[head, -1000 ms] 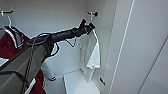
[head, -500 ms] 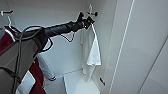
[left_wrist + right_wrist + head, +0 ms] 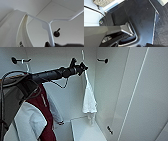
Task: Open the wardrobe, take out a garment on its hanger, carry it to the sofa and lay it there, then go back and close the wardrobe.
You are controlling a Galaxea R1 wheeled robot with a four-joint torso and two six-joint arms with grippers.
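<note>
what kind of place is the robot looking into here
Most likely the inside of an open white wardrobe: a thin white T-shirt hangs on a slim white hanger that the left gripper holds, a maroon jacket with white sleeves hangs beside it, and dark wall pegs show.

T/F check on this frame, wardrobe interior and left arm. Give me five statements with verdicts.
1. The wardrobe is open. True.
2. The left gripper is at the hanger of the white T-shirt. True; the left wrist view shows the dark fingers around the hanger's stem.
3. The T-shirt lies folded on the wardrobe's floor. False; it hangs down from the hanger.
4. A maroon jacket with white sleeves hangs to the right of the T-shirt in the head view. False; it is to the left.
5. A dark round peg sits on the wardrobe's inner wall. True.
</note>
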